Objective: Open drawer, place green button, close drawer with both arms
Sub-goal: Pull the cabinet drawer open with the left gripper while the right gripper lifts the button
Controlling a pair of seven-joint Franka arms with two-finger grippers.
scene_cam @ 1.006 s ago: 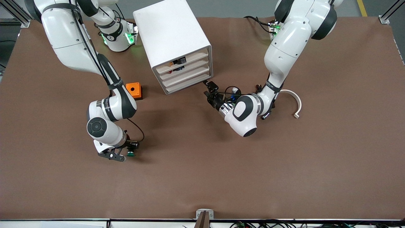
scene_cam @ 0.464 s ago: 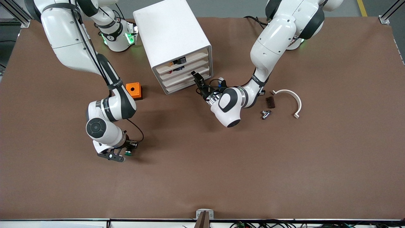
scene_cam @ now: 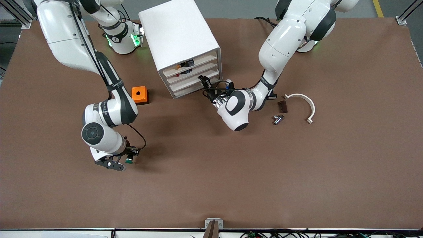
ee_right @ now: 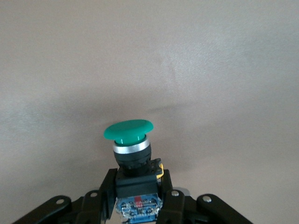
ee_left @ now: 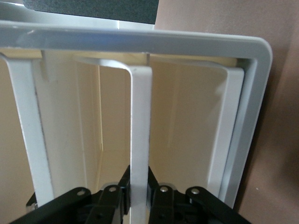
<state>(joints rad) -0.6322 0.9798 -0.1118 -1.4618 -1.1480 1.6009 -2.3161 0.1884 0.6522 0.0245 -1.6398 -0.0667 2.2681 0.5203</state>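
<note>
The right gripper (scene_cam: 127, 161) rose a little over the table, button (ee_right: 129, 140) clamped; only the left wrist view showed the left gripper (ee_left: 138, 192) pinching the drawer (ee_left: 140, 140) front.

Two glossy white arms (scene_cam: 287, 36) with black joint bands, thin black cables, black jaws and green-lit bases.

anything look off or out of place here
Nothing stands out. The cabinet sits upright with its drawers in line. The left pincer is shut on a drawer's front bar; the right pincer holds the button over bare table.
</note>
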